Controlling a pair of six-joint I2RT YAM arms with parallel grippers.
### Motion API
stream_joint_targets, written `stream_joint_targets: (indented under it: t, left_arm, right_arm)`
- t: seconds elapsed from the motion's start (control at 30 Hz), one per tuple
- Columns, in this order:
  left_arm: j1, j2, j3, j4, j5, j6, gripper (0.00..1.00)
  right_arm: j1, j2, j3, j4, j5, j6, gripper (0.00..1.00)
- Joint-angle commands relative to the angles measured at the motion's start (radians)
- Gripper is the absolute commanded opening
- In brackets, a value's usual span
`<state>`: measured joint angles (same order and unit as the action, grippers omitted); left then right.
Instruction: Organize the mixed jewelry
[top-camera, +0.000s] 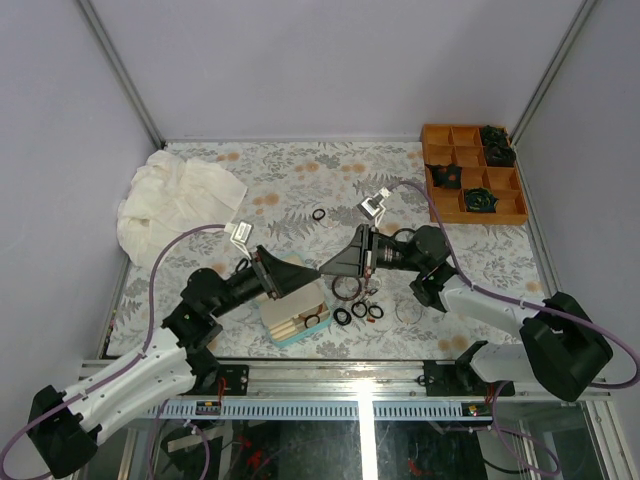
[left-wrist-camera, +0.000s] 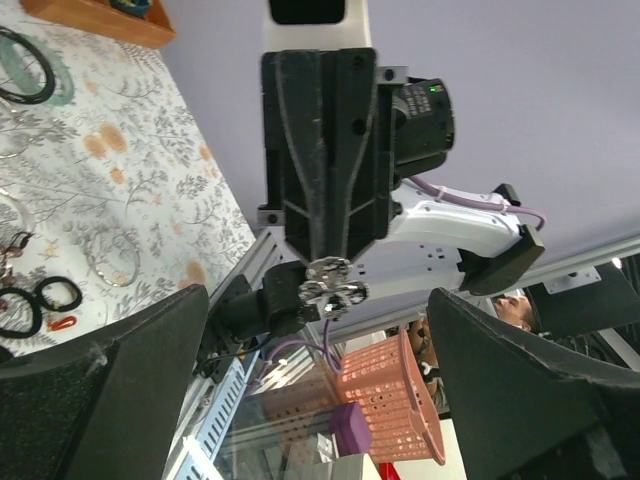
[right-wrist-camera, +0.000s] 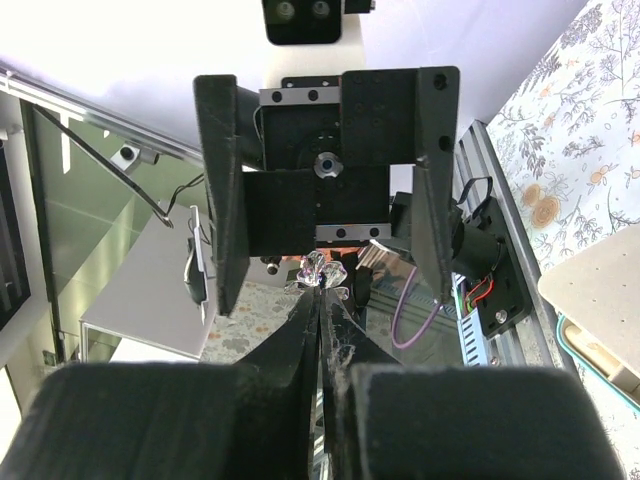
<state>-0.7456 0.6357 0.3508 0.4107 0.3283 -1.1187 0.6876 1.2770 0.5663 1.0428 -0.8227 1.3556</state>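
Observation:
My right gripper (top-camera: 325, 268) is shut on a small clear crystal charm (right-wrist-camera: 322, 271) with clover-like petals, pinched at the very tip of its fingers (right-wrist-camera: 300, 330). My left gripper (top-camera: 305, 277) faces it tip to tip, open wide, above the teal case (top-camera: 290, 328). In the left wrist view the charm (left-wrist-camera: 335, 285) hangs at the right gripper's tip, ahead of my two spread fingers (left-wrist-camera: 110, 390). Black rings (top-camera: 359, 311) and a dark bangle (top-camera: 347, 288) lie on the cloth just right of the case, with a clear bangle (top-camera: 408, 310) further right.
An orange compartment tray (top-camera: 440, 150) with dark clumps stands at the back right. A crumpled white cloth (top-camera: 175, 200) lies at the back left. One black ring (top-camera: 319, 214) lies alone mid-table. Black and teal bangles (left-wrist-camera: 25, 75) show in the left wrist view.

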Motion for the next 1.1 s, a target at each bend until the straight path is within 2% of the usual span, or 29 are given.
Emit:
stream_joint_targets:
  t: [0.0,0.1,0.23,0.47,0.6,0.8,1.07]
  left_arm:
    - [-0.003,-0.006,-0.013,0.132,0.036,-0.036,0.89]
    - [-0.003,-0.008,-0.019,0.131,0.037,-0.044,0.83]
    - [-0.004,-0.004,-0.029,0.132,0.04,-0.049,0.66]
    - [-0.003,-0.004,-0.038,0.134,0.039,-0.053,0.54]
    - [-0.004,-0.005,-0.039,0.123,0.035,-0.05,0.49]
    - [-0.004,-0.012,-0.042,0.115,0.024,-0.05,0.46]
    - [-0.003,-0.018,-0.041,0.098,0.017,-0.05,0.37]
  right_arm:
    - [0.01,0.009,-0.002,0.078,0.011,-0.003,0.0]
    - [0.013,0.022,-0.002,0.085,0.014,-0.003,0.0]
    - [0.021,0.036,-0.001,0.096,0.015,0.001,0.0]
    - [0.033,0.052,-0.003,0.11,0.017,0.002,0.0]
    - [0.033,0.056,-0.005,0.116,0.014,0.003,0.0]
    - [0.035,0.059,-0.007,0.122,0.011,0.005,0.0]
    - [0.035,0.062,-0.008,0.124,0.012,0.005,0.0]
